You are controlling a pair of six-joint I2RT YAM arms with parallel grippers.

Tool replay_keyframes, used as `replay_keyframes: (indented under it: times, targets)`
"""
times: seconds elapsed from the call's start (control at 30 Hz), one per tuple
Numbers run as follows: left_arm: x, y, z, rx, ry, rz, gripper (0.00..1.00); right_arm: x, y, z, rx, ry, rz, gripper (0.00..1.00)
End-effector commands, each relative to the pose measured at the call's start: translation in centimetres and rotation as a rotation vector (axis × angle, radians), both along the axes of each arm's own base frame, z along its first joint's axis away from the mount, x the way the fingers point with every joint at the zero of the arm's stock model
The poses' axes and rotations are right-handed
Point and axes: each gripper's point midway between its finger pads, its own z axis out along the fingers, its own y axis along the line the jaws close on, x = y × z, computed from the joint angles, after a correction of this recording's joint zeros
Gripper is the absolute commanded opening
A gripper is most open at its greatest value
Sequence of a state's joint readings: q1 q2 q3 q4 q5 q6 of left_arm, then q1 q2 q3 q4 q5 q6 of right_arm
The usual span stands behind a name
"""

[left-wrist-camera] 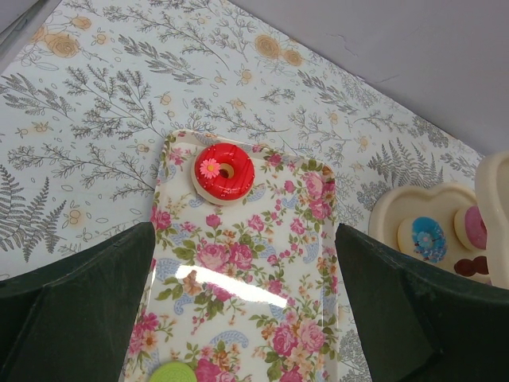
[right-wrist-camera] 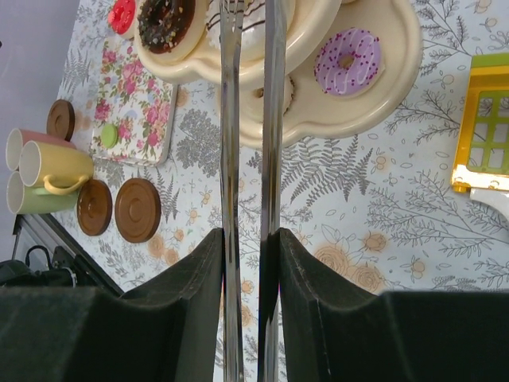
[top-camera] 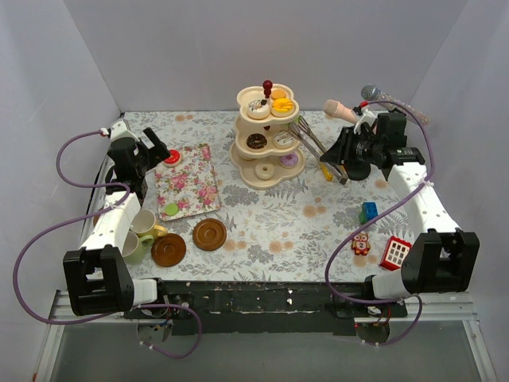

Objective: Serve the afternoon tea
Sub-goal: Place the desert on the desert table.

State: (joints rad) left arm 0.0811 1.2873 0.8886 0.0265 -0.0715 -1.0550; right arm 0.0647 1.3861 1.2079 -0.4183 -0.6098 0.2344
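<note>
Metal tongs [right-wrist-camera: 231, 159] in right fingers' [right-wrist-camera: 183, 318] pinch, tips perhaps on cream stand [right-wrist-camera: 398, 79]; left fingers [left-wrist-camera: 71, 302] wide apart above tray [left-wrist-camera: 238, 263].

tongs [right-wrist-camera: 231, 159]: shiny mtl | tray [left-wrist-camera: 262, 255]: glossy, smooth | red donut [left-wrist-camera: 238, 181]: glossy plastic

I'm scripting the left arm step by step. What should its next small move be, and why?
Probably lower the left tool straight toward the red frosted toy donut: the tool is wide open and empty, and the donut lies centred ahead of it on the rectangular floral tray, untouched. The right tool is busy holding the metal tongs.
</note>
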Motion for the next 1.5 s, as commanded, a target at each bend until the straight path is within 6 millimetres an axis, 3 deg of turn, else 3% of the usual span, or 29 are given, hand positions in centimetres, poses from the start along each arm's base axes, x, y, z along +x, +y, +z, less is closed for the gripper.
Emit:
replay_keyframes:
  times: [0.0, 0.83, 1.47]
  targets:
    - [-0.5, 0.3, 0.9, 0.020, -0.023, 0.011, 0.98, 1.9, 0.3, 3.6, 0.022, -0.121, 0.035, 0.07]
    - [-0.5, 0.1, 1.0, 0.013, -0.025, 0.005, 0.98, 5.6, 0.6, 1.5, 0.024, -0.010, 0.039, 0.07]
    - [-0.5, 0.1, 1.2, 0.013, -0.028, 0.004, 0.98, 6.0, 0.8, 0.3, 0.008, 0.053, 0.087, 0.09]
